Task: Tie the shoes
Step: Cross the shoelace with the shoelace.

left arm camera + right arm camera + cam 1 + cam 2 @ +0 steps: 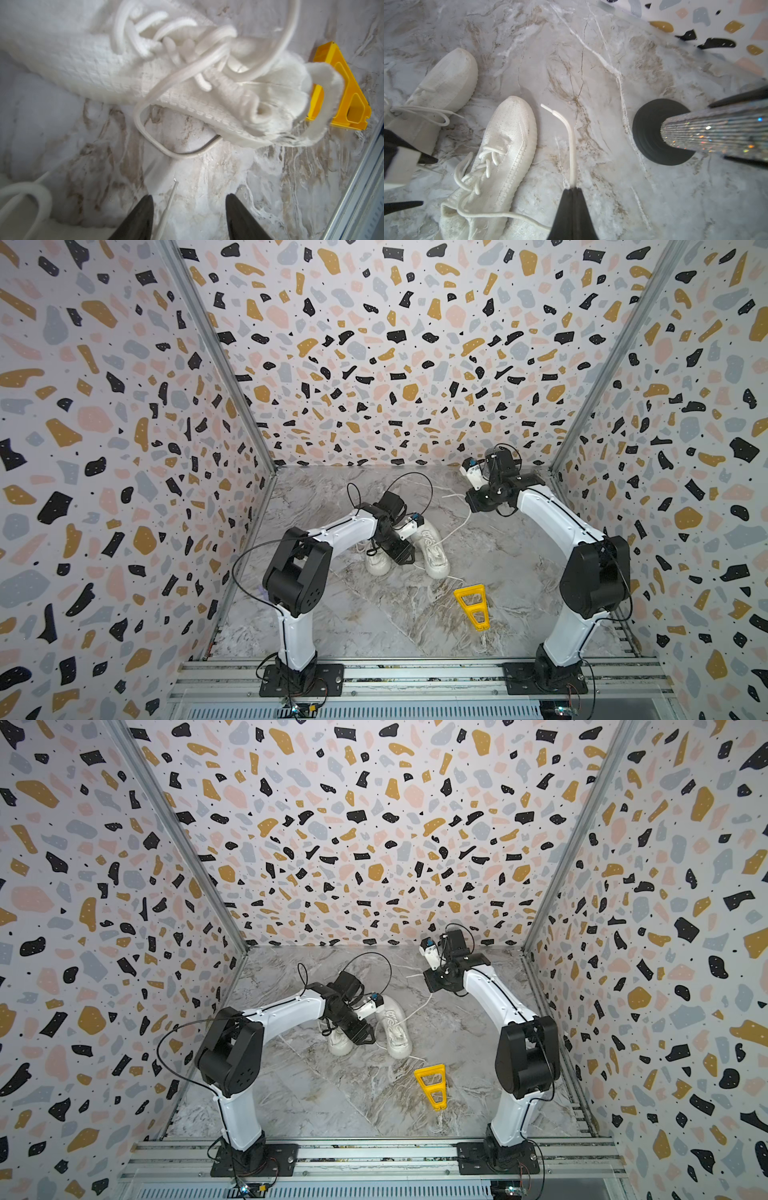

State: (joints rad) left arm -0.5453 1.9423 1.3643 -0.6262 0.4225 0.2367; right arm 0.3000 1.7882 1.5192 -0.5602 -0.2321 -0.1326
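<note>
Two white shoes lie side by side mid-floor in both top views, the left shoe (378,565) (340,1045) and the right shoe (434,551) (395,1031). My left gripper (407,558) (189,198) hangs low between them, open; a thin lace tip (170,197) lies on the floor between its fingers, close to one finger (145,209). My right gripper (473,502) (572,188) is up at the back right, shut on a white lace (572,145) that trails from the right shoe (508,145). The lace's free end sticks out past the fingertips.
A yellow triangular plastic piece (471,605) (351,99) lies on the marble floor in front of the right shoe. A black disc with a glittery rod (662,133) stands near my right gripper. Patterned walls close in on three sides; the metal rail (415,672) runs along the front.
</note>
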